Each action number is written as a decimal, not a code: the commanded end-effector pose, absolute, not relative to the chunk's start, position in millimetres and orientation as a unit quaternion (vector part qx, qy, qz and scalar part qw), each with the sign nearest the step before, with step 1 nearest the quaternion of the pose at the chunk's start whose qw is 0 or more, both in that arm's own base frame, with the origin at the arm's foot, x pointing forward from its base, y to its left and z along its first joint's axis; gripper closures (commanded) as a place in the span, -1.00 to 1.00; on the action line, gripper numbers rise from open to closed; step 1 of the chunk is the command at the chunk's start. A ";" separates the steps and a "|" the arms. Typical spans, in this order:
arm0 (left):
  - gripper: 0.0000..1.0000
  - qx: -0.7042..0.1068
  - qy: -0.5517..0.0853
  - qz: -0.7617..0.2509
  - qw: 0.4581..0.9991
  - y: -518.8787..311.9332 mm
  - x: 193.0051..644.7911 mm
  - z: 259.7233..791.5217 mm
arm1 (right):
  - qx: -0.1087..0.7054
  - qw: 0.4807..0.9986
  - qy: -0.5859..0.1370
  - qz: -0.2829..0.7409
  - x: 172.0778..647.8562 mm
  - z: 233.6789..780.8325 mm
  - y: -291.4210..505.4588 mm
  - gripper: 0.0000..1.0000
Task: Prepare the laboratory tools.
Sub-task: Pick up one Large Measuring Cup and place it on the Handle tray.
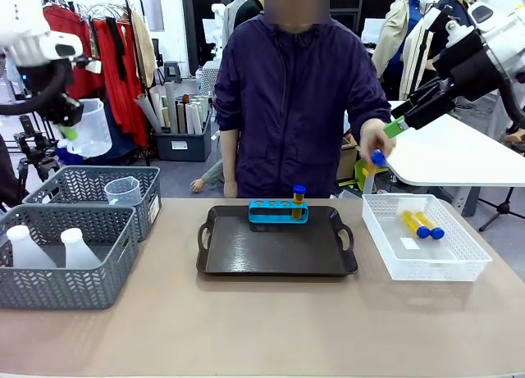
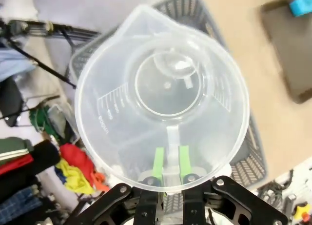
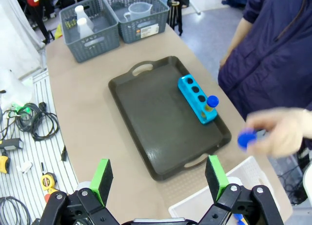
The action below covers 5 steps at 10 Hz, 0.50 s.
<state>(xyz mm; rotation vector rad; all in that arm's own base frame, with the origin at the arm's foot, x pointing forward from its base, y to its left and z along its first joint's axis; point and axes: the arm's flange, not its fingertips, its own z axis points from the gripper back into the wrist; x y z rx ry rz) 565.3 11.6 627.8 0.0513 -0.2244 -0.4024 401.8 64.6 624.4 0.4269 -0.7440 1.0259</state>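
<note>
Holding the clear beaker by its handle, our left gripper is closed narrow on it. The bowl sits just ahead of the pads, above the grey baskets. We judge it light, thin-walled and slick, so the handle is the sound hold. Our right gripper gapes wide. Just ahead of it, the person's hand offers an amber tube: small and smooth, so we would pinch across its body.

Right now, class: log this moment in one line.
left tool: holds beaker, raised; right tool: open; person's hand: holds tube; rack: second tube
</note>
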 end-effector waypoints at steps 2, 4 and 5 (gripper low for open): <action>1.00 0.038 -0.112 -0.271 0.955 -15.9 552.3 682.9 | 0.199 0.783 -0.347 0.476 401.9 625.1 64.9 -1.00; 1.00 0.056 -0.116 -0.291 0.948 -34.8 543.9 709.1 | 0.199 0.783 -0.347 0.476 401.9 625.1 64.9 -1.00; 1.00 0.056 -0.115 -0.301 0.945 -41.2 538.8 718.1 | 0.199 0.783 -0.347 0.476 401.9 625.1 64.9 -1.00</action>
